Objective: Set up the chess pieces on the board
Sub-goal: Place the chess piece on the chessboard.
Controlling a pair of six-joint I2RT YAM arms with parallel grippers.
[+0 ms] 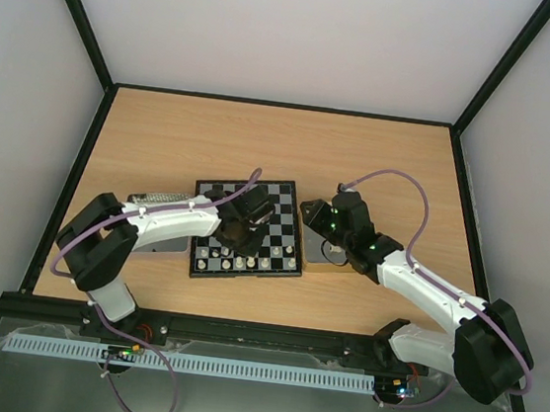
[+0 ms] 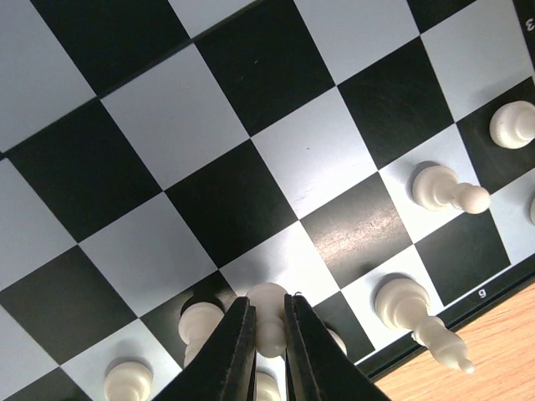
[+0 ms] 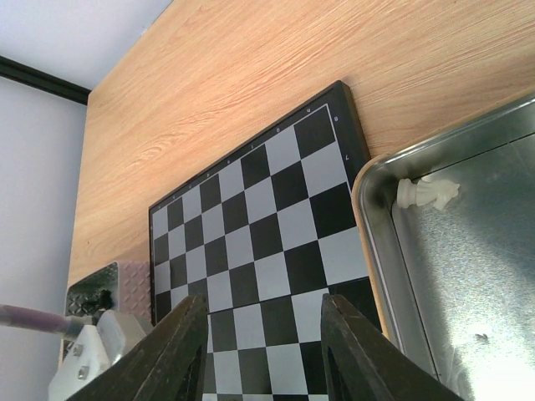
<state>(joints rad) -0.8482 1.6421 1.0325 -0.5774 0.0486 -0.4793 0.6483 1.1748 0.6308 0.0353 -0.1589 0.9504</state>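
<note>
Left gripper: jaws pinched on one cream-white piece, held by the body just under its rounded head. The piece stands upright in the near rows of the board, about where a black and a silvery square meet; cannot tell whether its base touches the board.

Neighbouring cream chessmen stand close on both sides, some partly hidden behind the fingers. No black chessmen show on the visible squares.

Handling, as judged: pieces are tiny, light, hard and smooth, so they tip easily and can squirt out of a slanted pinch. Best hold looks like the waist below the head, jaws square to the piece, with a straight vertical lift so the neighbours are not brushed.

Left arm pose: reaches in from the left, forearm low over the board, wrist bent down, fingers pointing steeply at the near ranks.

Right gripper: jaws spread wide, nothing between them. It hangs above the board's right edge beside the metal tin. One cream piece lies on its side in the tin's corner. Right arm is folded in from the right, elbow low
</note>
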